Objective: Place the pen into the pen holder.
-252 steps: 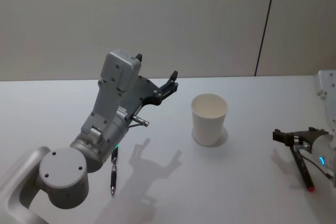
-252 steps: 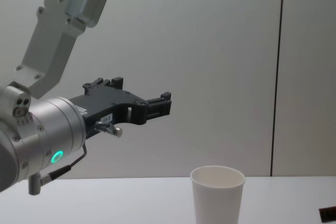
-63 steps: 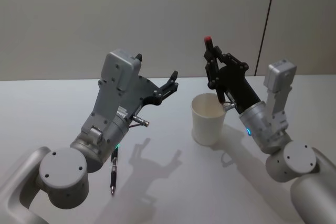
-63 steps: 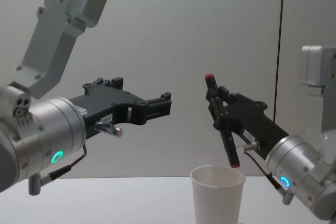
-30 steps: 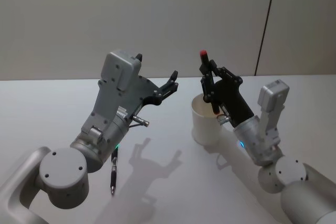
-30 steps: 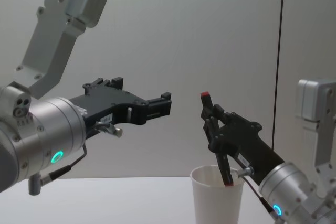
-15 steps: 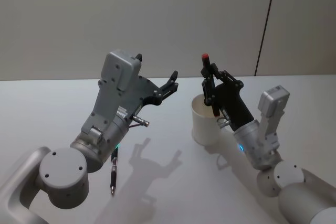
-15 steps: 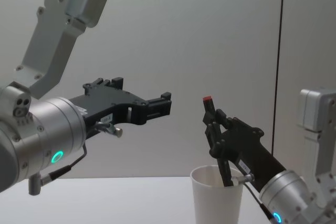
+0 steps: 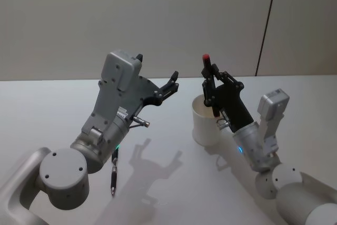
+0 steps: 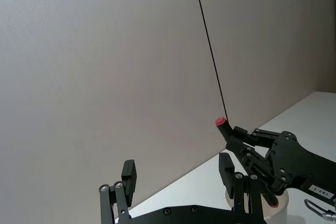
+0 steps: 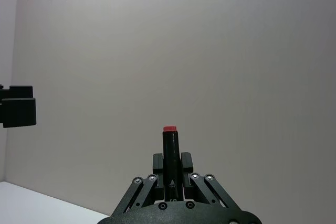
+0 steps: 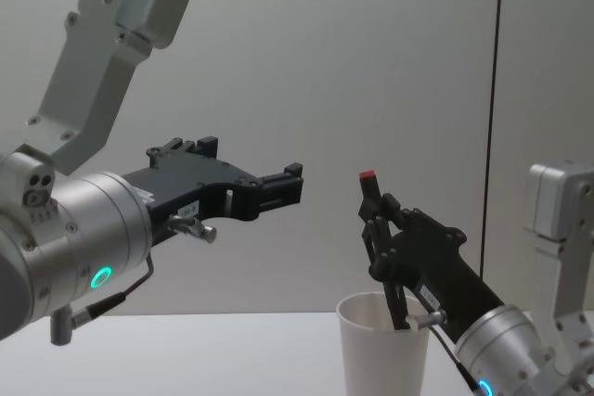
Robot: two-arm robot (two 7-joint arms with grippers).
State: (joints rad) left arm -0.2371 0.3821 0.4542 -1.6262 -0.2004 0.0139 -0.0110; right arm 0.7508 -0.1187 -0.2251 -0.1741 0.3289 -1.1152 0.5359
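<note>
Above pen holder | right tool clamps pen | left tool raised

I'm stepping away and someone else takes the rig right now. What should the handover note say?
Left tool: open, empty, raised left of the pen holder.
Right tool: shut on the red-capped pen, held near upright with its lower end inside the holder's mouth.
A second pen lies on the table under the left arm.
Done: pen gripped and lowered into the holder.
Left: release it and withdraw.
</note>
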